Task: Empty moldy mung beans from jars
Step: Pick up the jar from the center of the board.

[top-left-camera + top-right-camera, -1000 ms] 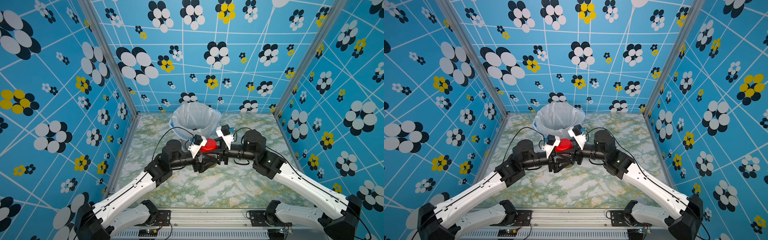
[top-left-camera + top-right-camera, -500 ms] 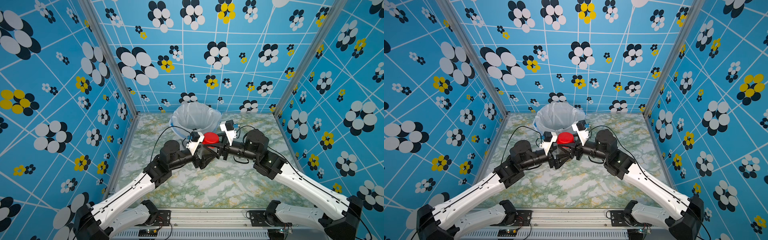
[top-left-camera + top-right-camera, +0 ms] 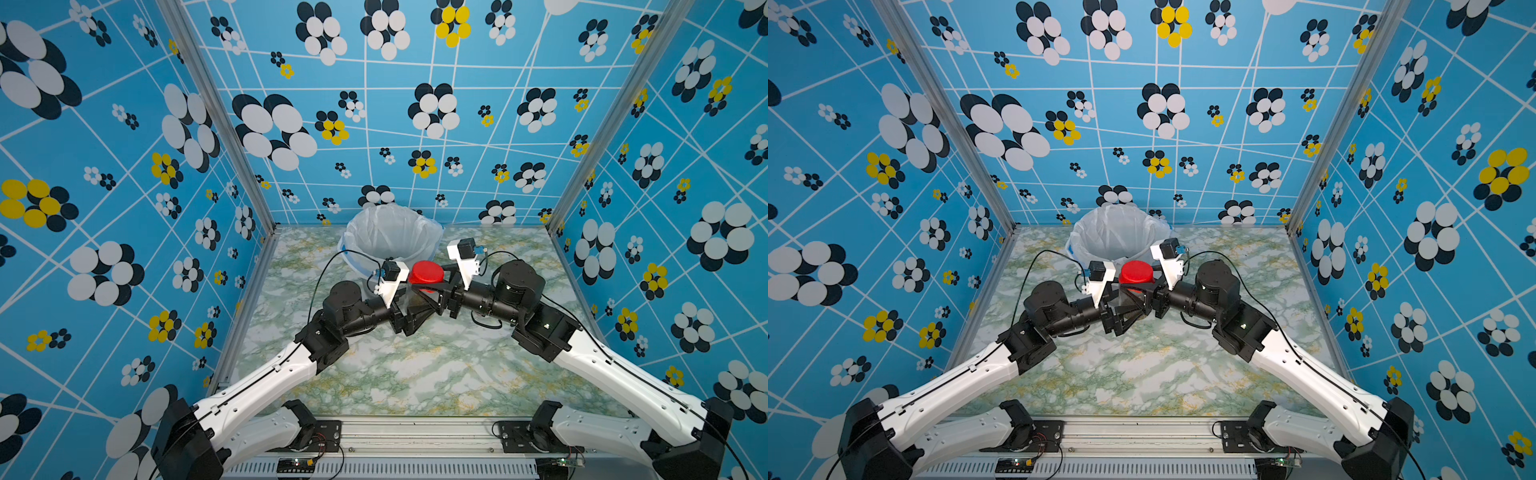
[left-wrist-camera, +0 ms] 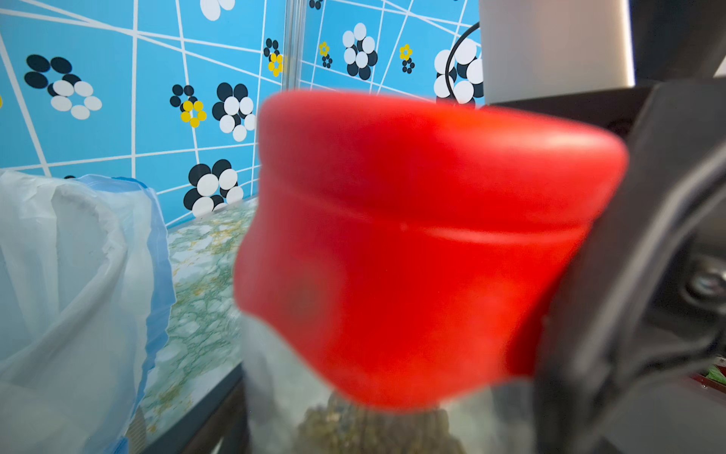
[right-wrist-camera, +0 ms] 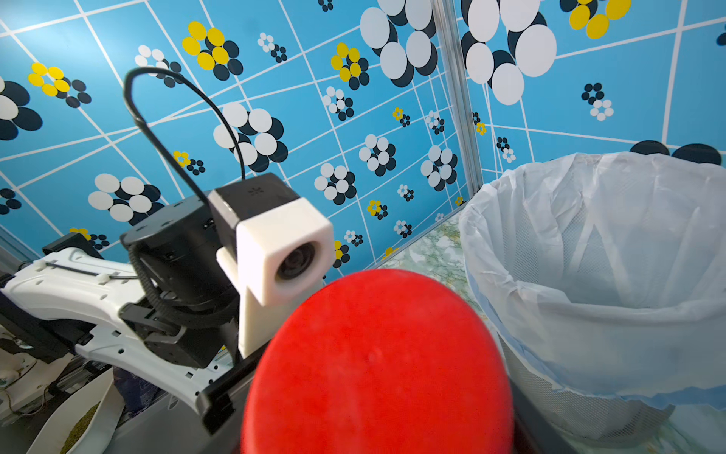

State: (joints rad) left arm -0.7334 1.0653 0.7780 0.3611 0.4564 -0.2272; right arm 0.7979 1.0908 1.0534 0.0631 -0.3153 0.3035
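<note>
Right end effector (image 3: 432, 289): clamped on red lid (image 3: 426, 272) of jar (image 4: 271, 389), just before lined bucket (image 3: 390, 232). Left end effector (image 3: 409, 311): at jar body; grip cannot be told. Mung beans (image 4: 353, 428): inside jar. Hazard: if lid frees while body is unheld, jar drops and spills beans on worktop (image 3: 415, 365).

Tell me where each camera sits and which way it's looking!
Top views: high above the arm bases, facing forward and down; left arm, right arm show.
Left wrist: on the left arm, facing the red lid; the right arm's black finger shows.
Right wrist: looks over the lid at the left arm's camera.
Shared: both wrists see lid and bin bag.
</note>
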